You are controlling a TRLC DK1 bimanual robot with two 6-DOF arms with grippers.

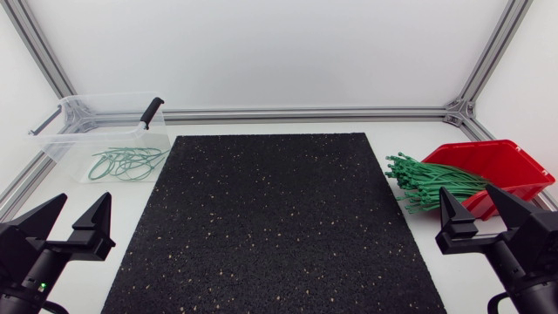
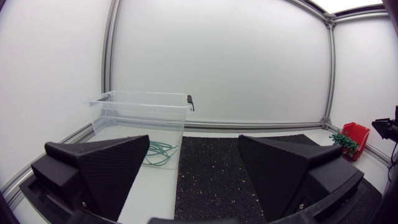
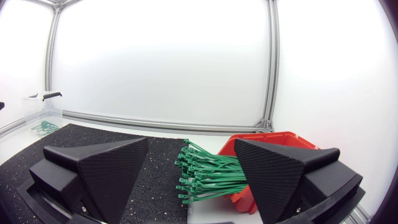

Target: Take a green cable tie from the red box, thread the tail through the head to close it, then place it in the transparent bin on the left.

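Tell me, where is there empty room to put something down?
The whole black mat is bare, from the bin side across to the red box. It gets crowded beside the mat's right edge, where green ties spill from the box. The bin holds looped ties.

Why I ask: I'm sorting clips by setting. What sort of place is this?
Likely a robot lab workcell: the left gripper and right gripper flank a black mat, beside a red box of green cable ties.

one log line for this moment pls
left gripper open, empty | right gripper open, empty, by red box | green cable ties sticking out of box | looped ties in transparent bin
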